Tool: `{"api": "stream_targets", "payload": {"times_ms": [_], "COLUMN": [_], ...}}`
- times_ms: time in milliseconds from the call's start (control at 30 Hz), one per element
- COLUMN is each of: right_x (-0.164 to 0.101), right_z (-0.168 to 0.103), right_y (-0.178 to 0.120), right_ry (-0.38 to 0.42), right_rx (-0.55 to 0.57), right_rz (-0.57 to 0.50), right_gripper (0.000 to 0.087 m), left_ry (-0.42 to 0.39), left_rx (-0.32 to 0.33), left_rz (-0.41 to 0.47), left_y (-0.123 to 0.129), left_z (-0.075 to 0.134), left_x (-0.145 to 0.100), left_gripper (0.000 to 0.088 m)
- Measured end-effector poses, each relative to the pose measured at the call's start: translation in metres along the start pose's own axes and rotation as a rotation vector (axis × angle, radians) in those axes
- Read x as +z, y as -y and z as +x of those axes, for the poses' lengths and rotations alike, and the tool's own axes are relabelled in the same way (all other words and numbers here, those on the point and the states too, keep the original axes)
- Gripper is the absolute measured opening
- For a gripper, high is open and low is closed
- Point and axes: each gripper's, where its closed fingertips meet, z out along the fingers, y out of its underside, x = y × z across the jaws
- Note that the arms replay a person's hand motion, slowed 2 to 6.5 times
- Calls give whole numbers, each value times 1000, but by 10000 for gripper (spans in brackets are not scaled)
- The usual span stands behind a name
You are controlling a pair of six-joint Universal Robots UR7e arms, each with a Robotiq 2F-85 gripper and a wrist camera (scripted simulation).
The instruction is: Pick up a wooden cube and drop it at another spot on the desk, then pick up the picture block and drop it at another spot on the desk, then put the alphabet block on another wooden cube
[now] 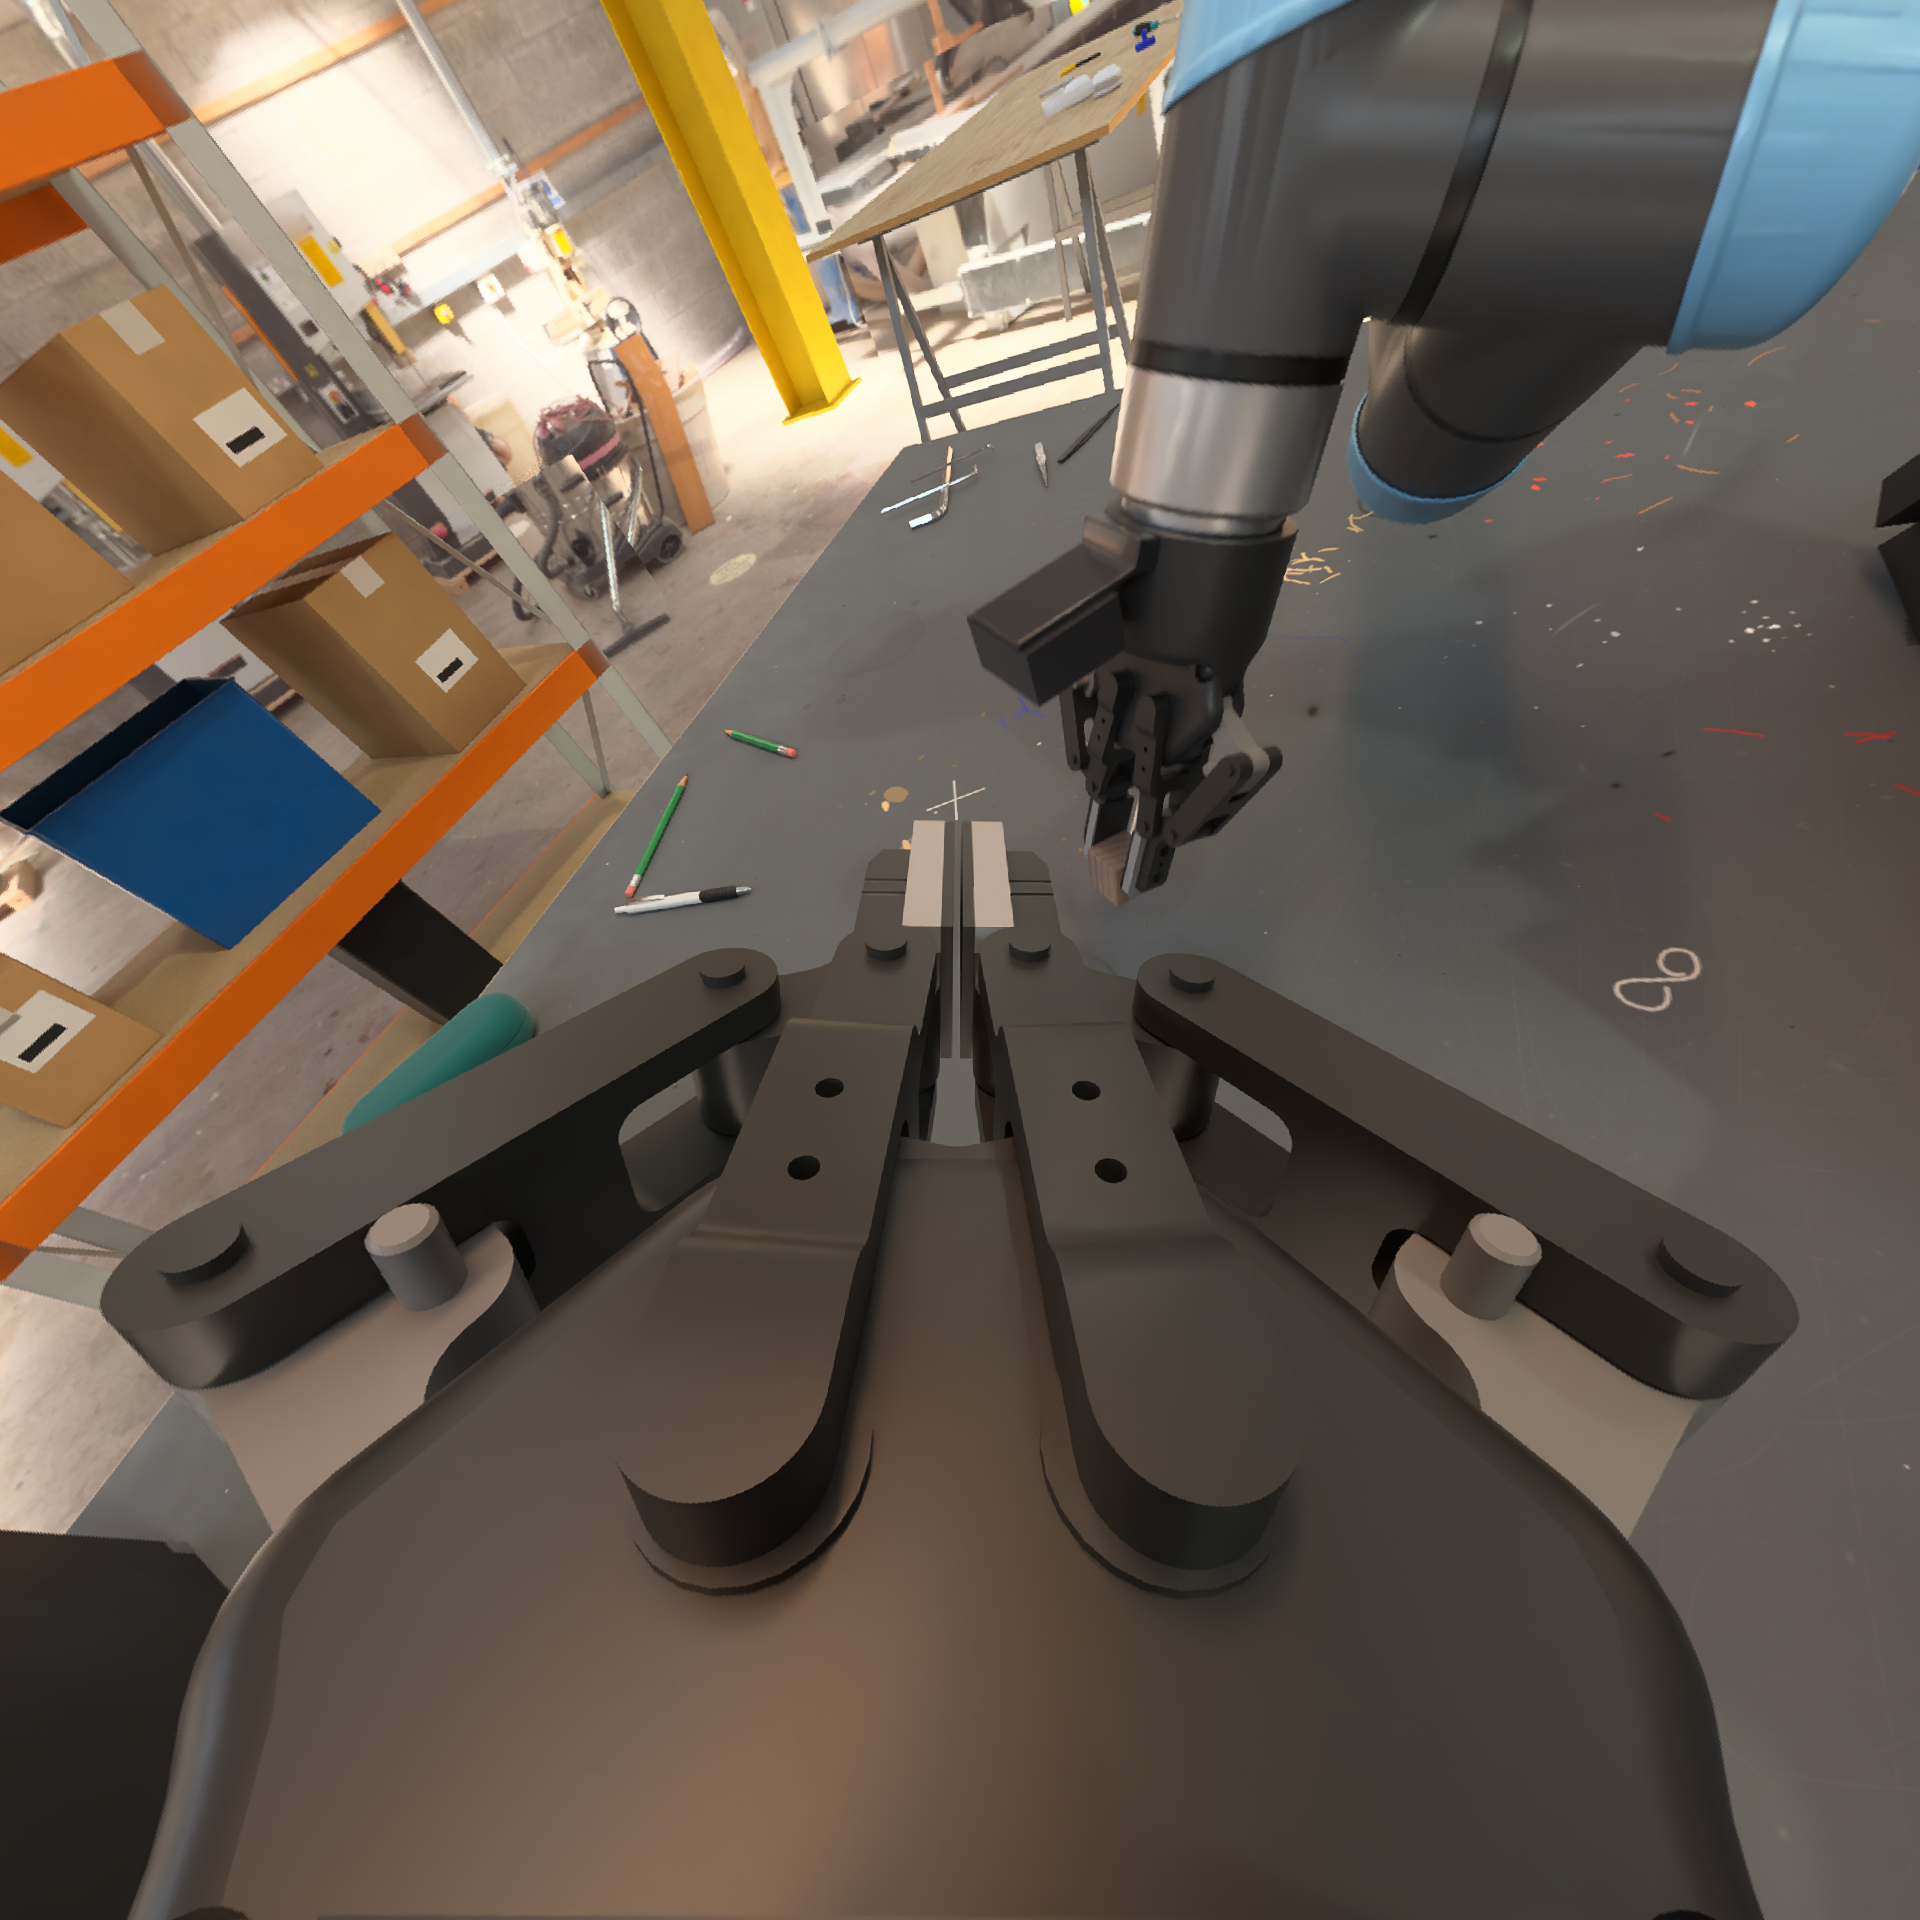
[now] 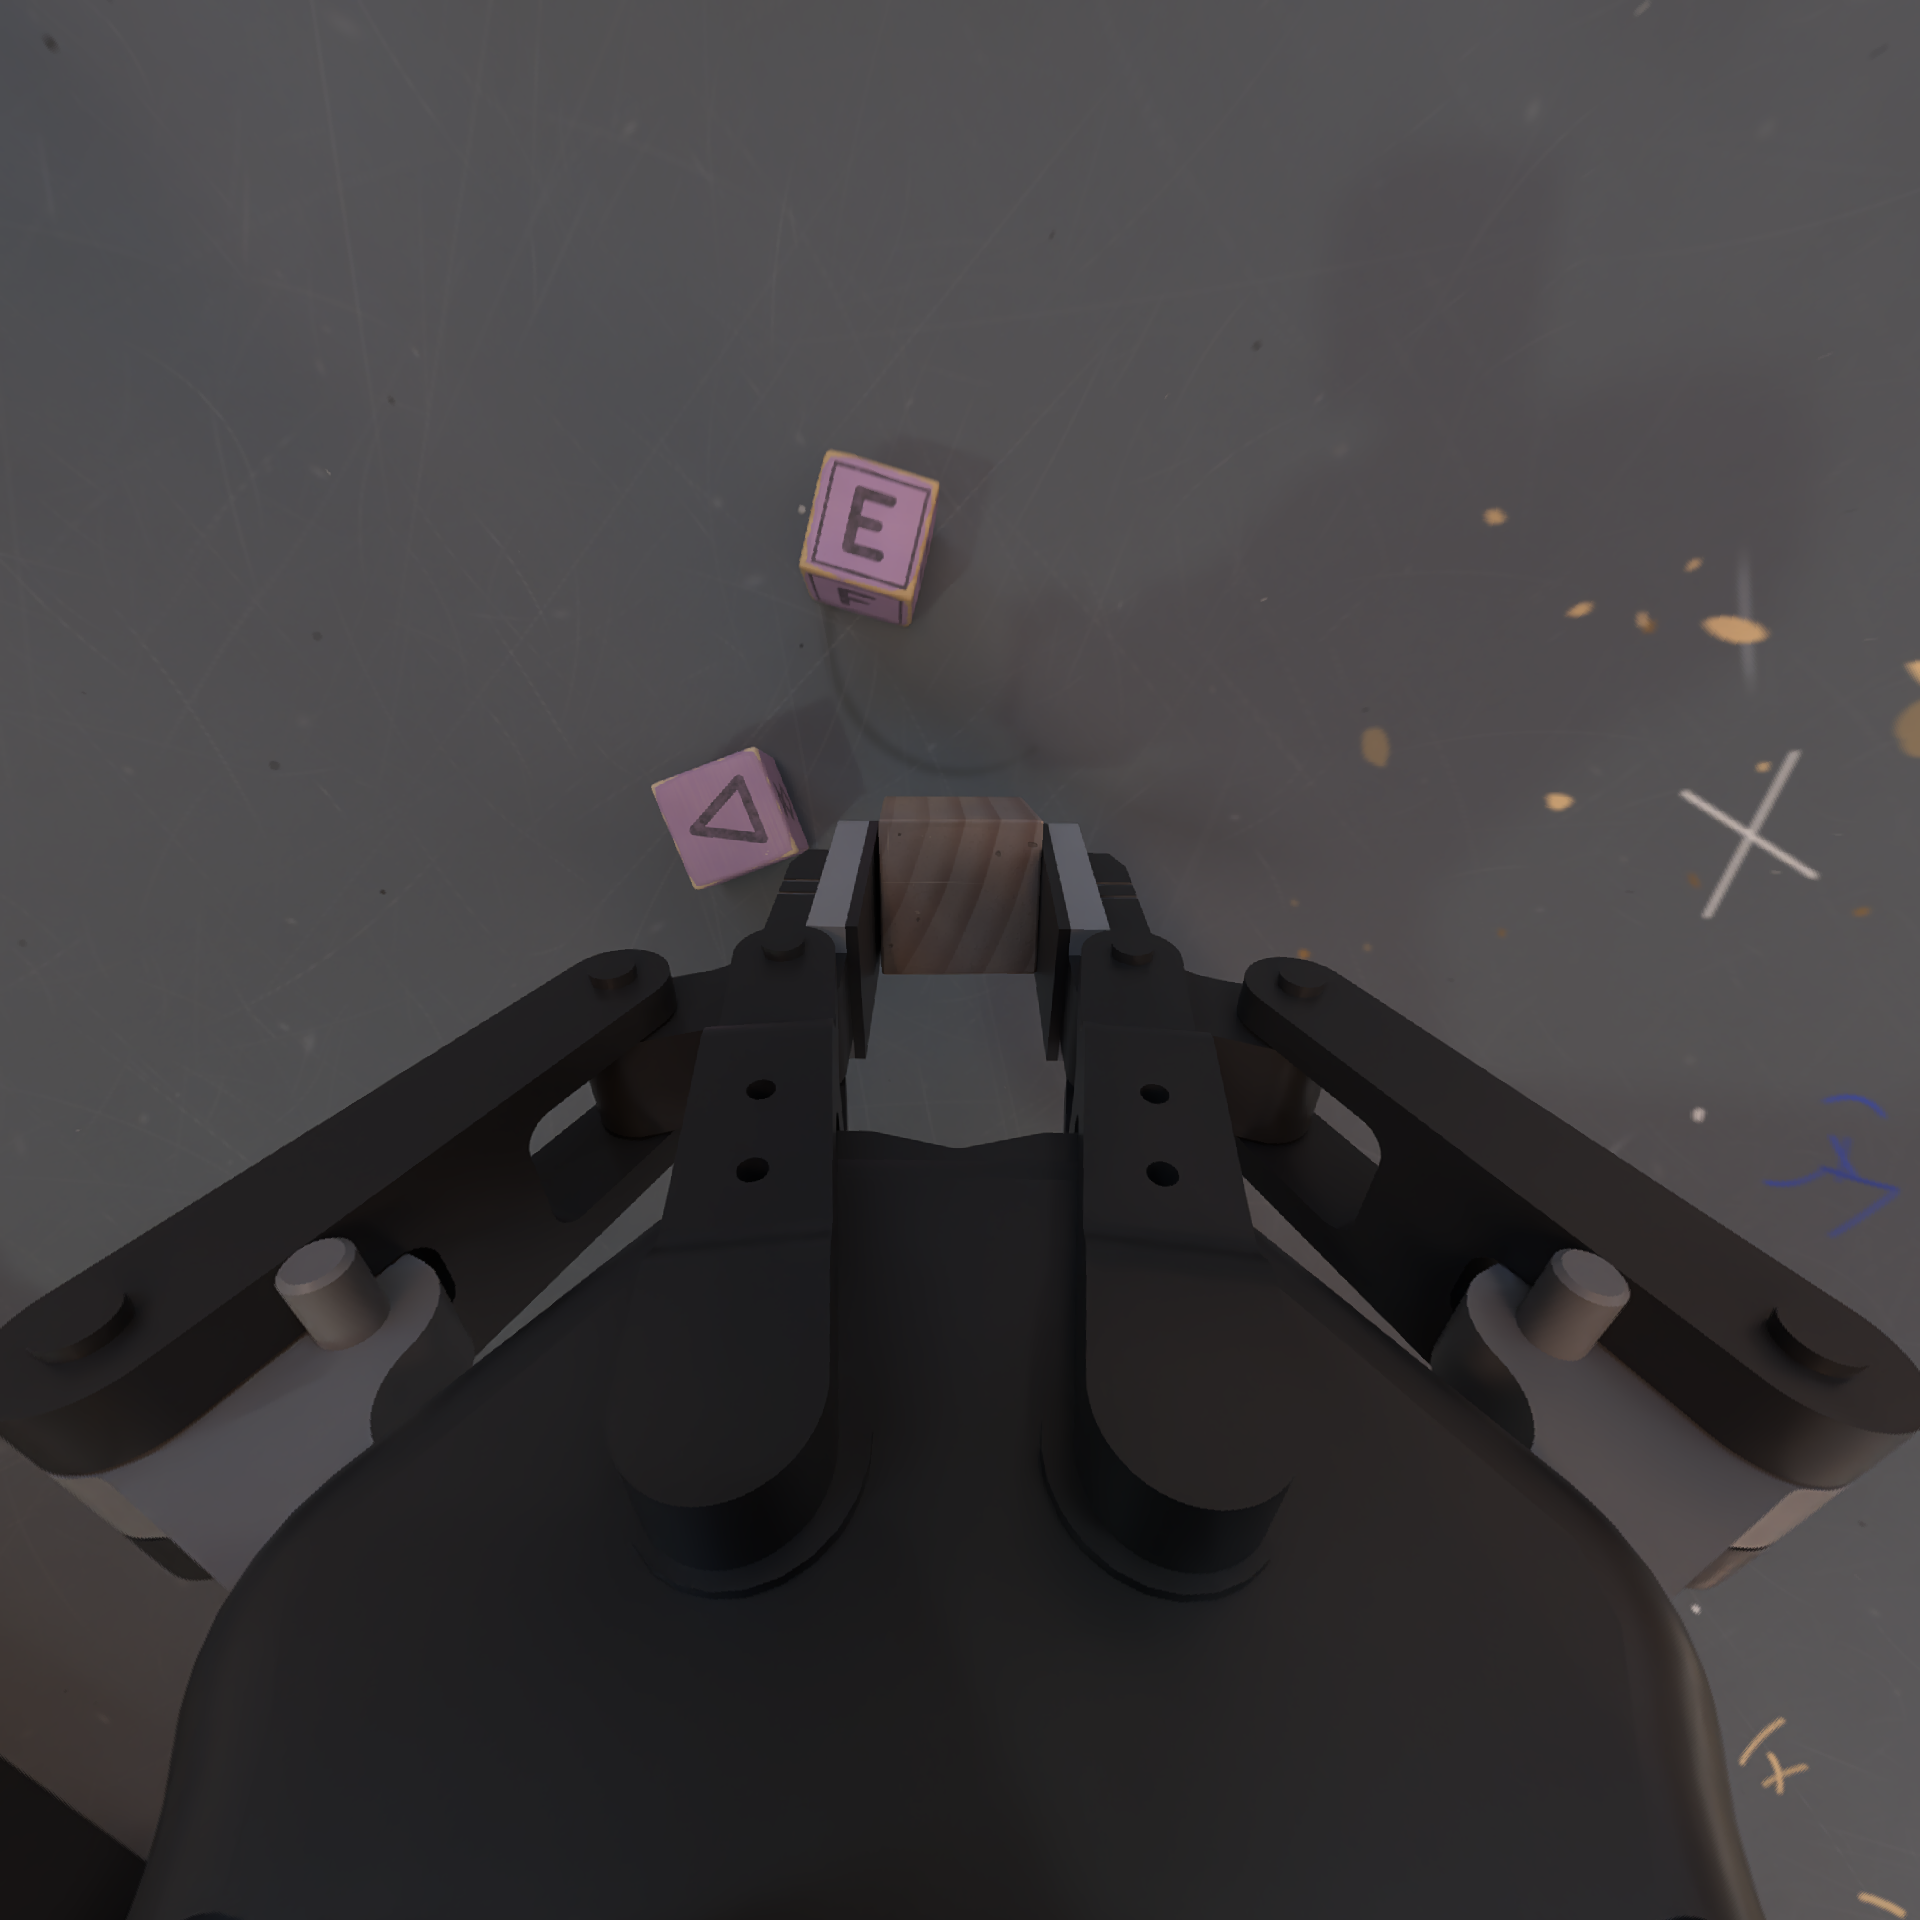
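My right gripper (image 2: 960,883) is shut on a plain wooden cube (image 2: 958,883) and holds it above the dark grey desk (image 2: 416,416). Two purple blocks sit on the desk below it. The alphabet block (image 2: 868,535) lies farther ahead. The picture block (image 2: 727,819), with a triangle on top, lies just left of my left fingertip. In the left wrist view the right gripper (image 1: 1127,868) shows with the wooden cube (image 1: 1110,873) between its fingers, close to the desk. My left gripper (image 1: 957,873) is shut and empty, just left of it.
Two green pencils (image 1: 655,836) and a pen (image 1: 681,900) lie on the desk near its left edge. Orange shelving with cardboard boxes (image 1: 384,644) and a blue bin (image 1: 197,810) stands beyond that edge. Metal tools (image 1: 935,488) lie at the far end.
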Motion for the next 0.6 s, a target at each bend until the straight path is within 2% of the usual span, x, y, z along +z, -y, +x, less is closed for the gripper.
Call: {"api": "stream_targets", "payload": {"times_ms": [333, 600], "right_x": [-62, -106], "right_z": [22, 50], "right_y": [6, -9], "right_ry": [-104, -205], "right_rx": [35, 104], "right_rz": [135, 197], "right_gripper": [258, 258], "left_ry": [3, 2], "left_rx": [-5, -7], "left_rz": [1, 1], "left_y": [0, -1], "left_z": [-2, -2], "left_x": [0, 0], "left_gripper": [12, 12]}}
